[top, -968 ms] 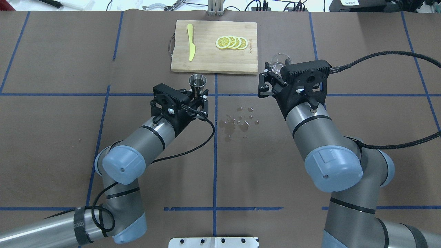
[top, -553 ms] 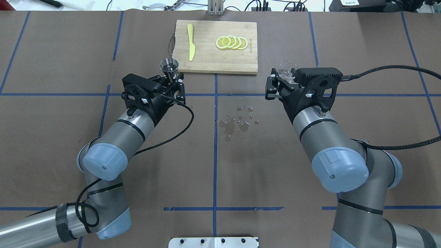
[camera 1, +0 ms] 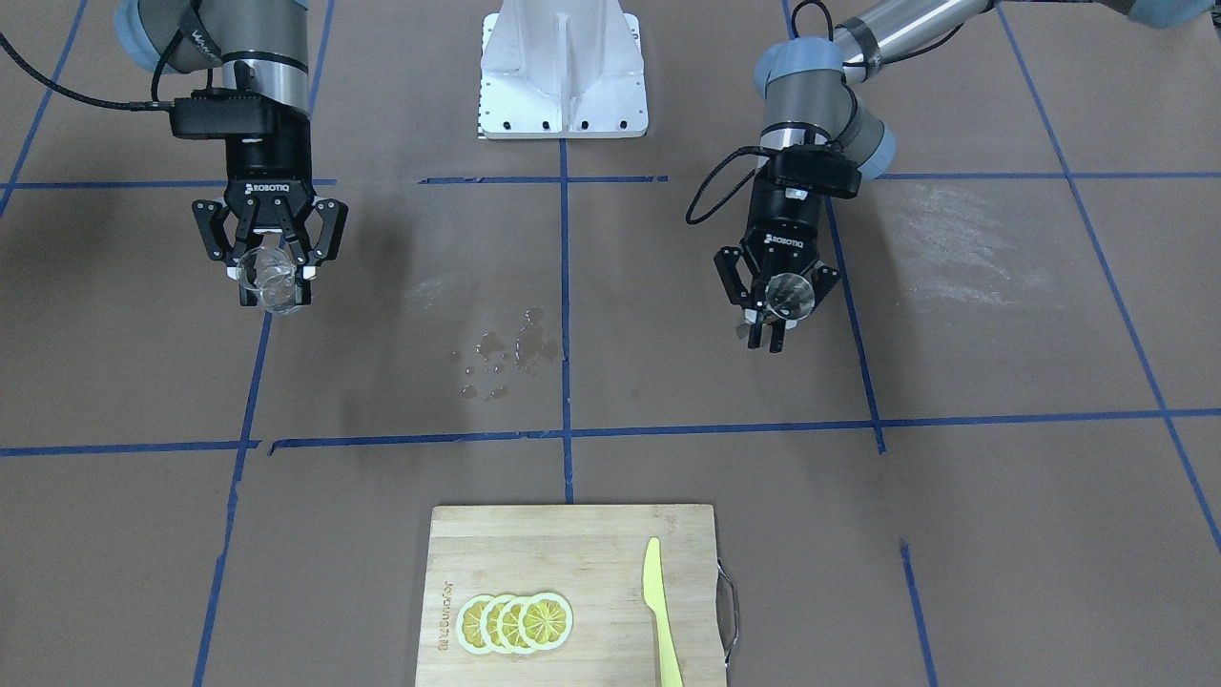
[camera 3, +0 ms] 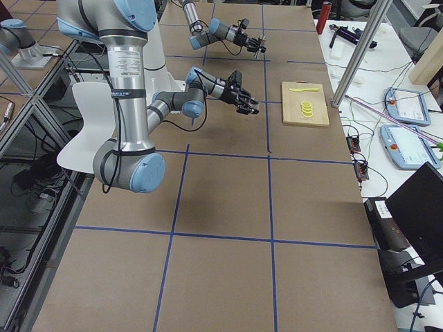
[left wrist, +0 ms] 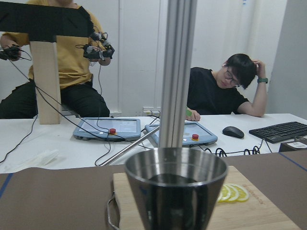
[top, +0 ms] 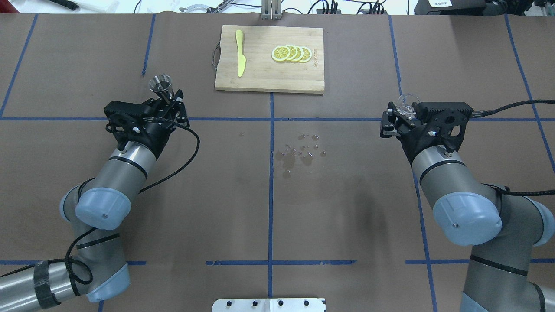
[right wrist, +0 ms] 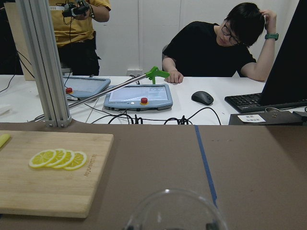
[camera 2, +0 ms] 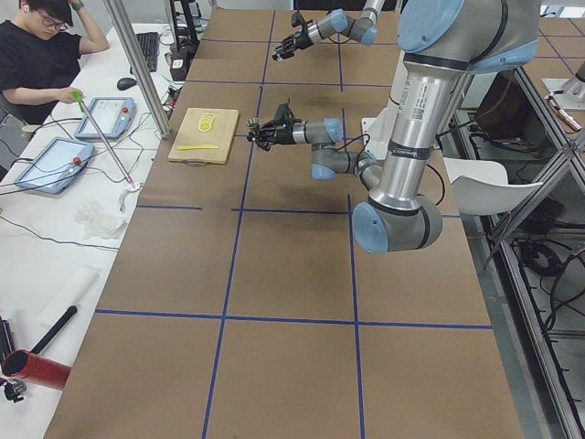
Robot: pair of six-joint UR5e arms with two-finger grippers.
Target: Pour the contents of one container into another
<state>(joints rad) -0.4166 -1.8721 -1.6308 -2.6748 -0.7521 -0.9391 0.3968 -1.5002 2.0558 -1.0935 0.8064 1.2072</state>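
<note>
At nine and three o'clock, we are holding level the jigger (top: pixel 161 84) and glass cup (top: pixel 408 102) clamped in left hand (top: pixel 167 100) and right hand (top: pixel 404 112).

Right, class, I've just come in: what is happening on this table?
The left gripper holds the steel jigger upright and the right gripper holds the clear glass cup, both lifted off the table and far apart, so no pouring is under way. Spilled drops lie on the table between them. The cutting board with lemon slices and a yellow knife sits beyond.
</note>
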